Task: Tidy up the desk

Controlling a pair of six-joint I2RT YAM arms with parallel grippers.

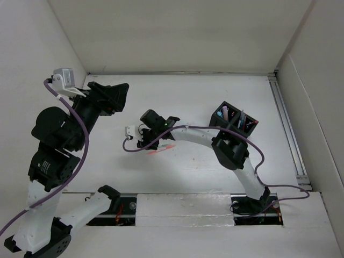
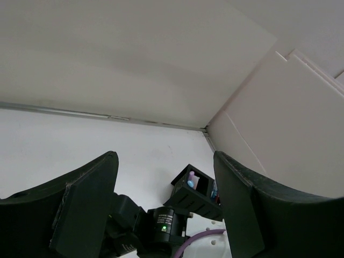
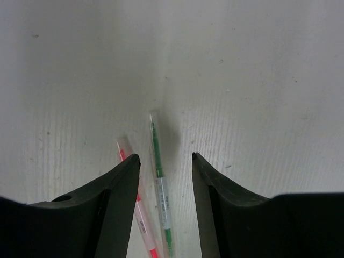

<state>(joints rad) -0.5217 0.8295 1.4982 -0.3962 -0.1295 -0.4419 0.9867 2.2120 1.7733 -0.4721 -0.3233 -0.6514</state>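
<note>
Closest to the overhead camera is the raised left arm, well above the table on the left. Its left gripper hangs with its black jaws spread and nothing between them, facing the far wall. It has no part in the work at hand.

Below and to the right stretches the large flat matte white desk. It fills the middle of the scene between plain white panels.

Near the desk's centre, the right gripper hovers low with its jaws parted and gripping nothing. They straddle a thin green plastic pen with a clear labelled barrel, which lies flat on the desk. Just in front of that pen lies a thin red plastic pen of the same make, close alongside but apparently not touching it.

Further right, well apart from the pens, stands a small black compartmented box. Several coloured sticks stand upright in it, too small to count.

The step in hand looks like picking up the green pen. The next move probably calls for lowering straight down and closing on the green barrel alone, without nudging the red one, then carrying it to the box.

By count there are two arms, two loose pens and one box.
</note>
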